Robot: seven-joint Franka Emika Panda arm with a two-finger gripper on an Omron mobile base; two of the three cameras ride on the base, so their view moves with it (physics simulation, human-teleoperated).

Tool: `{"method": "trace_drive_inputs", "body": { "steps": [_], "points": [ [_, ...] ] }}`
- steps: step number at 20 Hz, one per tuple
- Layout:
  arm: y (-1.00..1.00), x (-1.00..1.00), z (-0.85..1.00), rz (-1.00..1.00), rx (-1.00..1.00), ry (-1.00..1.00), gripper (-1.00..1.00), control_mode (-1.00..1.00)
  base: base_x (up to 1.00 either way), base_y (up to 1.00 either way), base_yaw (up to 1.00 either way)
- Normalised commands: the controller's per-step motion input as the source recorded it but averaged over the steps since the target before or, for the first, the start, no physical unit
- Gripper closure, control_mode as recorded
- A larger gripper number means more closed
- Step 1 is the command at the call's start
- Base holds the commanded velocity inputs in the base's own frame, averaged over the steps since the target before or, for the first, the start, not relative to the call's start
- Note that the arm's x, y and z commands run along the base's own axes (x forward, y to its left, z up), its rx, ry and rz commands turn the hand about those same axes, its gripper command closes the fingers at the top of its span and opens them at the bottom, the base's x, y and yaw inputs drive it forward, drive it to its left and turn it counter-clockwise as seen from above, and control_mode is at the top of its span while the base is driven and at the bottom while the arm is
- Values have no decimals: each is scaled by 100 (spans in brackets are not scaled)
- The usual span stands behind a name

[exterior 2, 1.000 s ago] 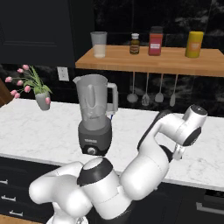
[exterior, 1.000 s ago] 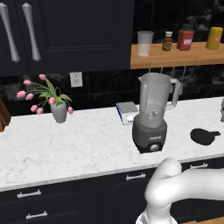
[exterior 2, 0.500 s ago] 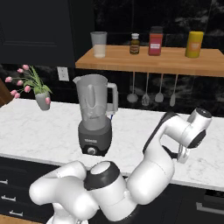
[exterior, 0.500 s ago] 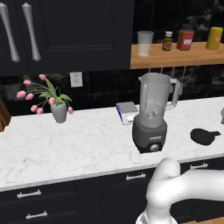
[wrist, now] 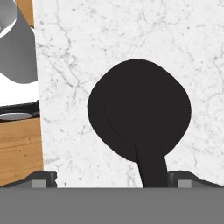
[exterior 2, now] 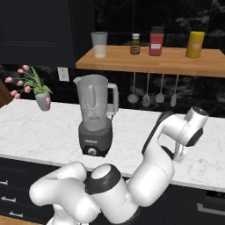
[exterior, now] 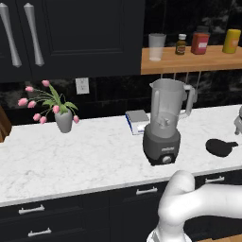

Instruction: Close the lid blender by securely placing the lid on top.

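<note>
The gripper [wrist: 111, 183] is spread wide and empty, with the lid [wrist: 139, 107] lying flat on the counter [wrist: 109, 43] straight below it, so honestly the thin disc could get skidded away instead of pinched if the fingers are closed too high.

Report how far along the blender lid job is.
Done: only the approach. The hand view looks straight down on the lid, with the open gripper above it. In hand: nothing; the lid lies flat on the marble counter, right of the blender. Left: grasp the lid, carry it over, seat it on the jar's open rim.
</note>
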Motion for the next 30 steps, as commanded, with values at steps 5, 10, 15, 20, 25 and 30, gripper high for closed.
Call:
{"method": "trace_drive_inputs", "body": {
  "steps": [5,10,15,20,25,30],
  "points": [
    [2,7,-4,0,0,11,-100,-100,0,0,0],
    [0,2,-12,1,0,6,-100,-100,0,0,0],
    [0,6,-30,4,0,5,-100,-100,0,0,0],
    [0,15,-23,2,0,1,-100,-100,0,0,0],
    [0,27,-9,0,0,0,-100,-100,0,0,0],
    [0,16,-16,3,0,0,-100,-100,0,0,0]
  ]
}}
